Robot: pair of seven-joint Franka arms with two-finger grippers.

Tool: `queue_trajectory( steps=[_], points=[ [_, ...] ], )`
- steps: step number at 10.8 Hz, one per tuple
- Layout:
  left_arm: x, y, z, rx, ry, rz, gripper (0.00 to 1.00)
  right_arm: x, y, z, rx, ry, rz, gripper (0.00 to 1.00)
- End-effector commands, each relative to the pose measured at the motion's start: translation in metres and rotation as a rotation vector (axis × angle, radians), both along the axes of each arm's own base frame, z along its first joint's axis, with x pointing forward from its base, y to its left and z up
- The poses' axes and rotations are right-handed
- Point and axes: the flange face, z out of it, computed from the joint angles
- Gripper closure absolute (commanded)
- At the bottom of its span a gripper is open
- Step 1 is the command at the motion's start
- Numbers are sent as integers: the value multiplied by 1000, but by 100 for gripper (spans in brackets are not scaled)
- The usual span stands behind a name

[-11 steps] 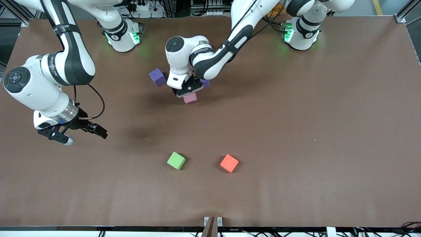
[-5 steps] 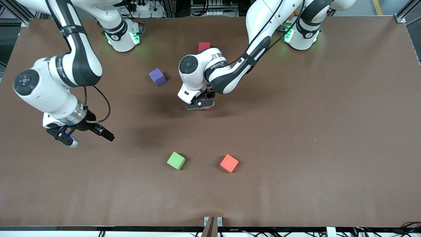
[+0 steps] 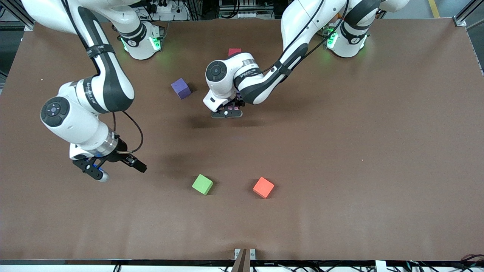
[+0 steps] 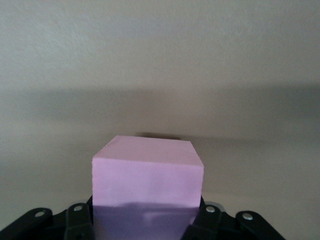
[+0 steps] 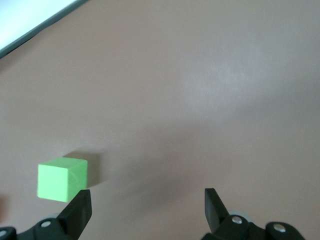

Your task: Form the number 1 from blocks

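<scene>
My left gripper [image 3: 227, 112] is low over the middle of the table. In the left wrist view it [image 4: 148, 222] is shut on a pink block [image 4: 148, 170]. A purple block [image 3: 180, 88] lies beside it toward the right arm's end. A red block [image 3: 234, 51] sits close to the robots' bases. The green block [image 3: 202, 184] and the orange block [image 3: 263, 187] lie nearer the front camera. My right gripper [image 3: 115, 169] hangs open beside the green block [image 5: 62, 178], toward the right arm's end; nothing is between its fingers [image 5: 82, 200]. The other blocks are hidden.
The brown table [image 3: 359, 151] stretches wide toward the left arm's end. A small metal bracket [image 3: 244, 254] sits at the front edge. The left arm's forearm [image 3: 264, 81] slants low over the area between the red block and the pink one.
My right arm has swung in toward the green block. The left hand has shifted a little toward the left arm's end, and the red block has come into view.
</scene>
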Motion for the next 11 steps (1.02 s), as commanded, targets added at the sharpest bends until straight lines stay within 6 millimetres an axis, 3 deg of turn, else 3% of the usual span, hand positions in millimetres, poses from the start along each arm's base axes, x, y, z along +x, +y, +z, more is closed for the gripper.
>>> queue_trajectory(
  steps=[1, 3, 5, 6, 8, 10, 11],
  points=[
    [-13, 4, -9, -26, 11, -15, 100, -10, -43, 47, -96, -43, 197, 0],
    [-21, 7, -18, -13, 17, -25, 100, -30, -67, 102, -220, -37, 337, 0],
    [-27, 8, -23, -10, 22, -32, 100, -49, -105, 146, -219, -8, 362, 0],
    [-29, 8, -23, -9, 25, -34, 100, -53, -114, 166, -196, 6, 384, 0],
    [-44, 7, -23, -4, 38, -55, 100, -60, -129, 196, -153, 33, 360, 0],
    [-47, 9, -20, 0, 37, -59, 100, -66, -139, 230, -146, 54, 338, 0],
    [-48, 10, -22, 2, 38, -60, 100, -69, -140, 234, -144, 57, 335, 0]
  ],
)
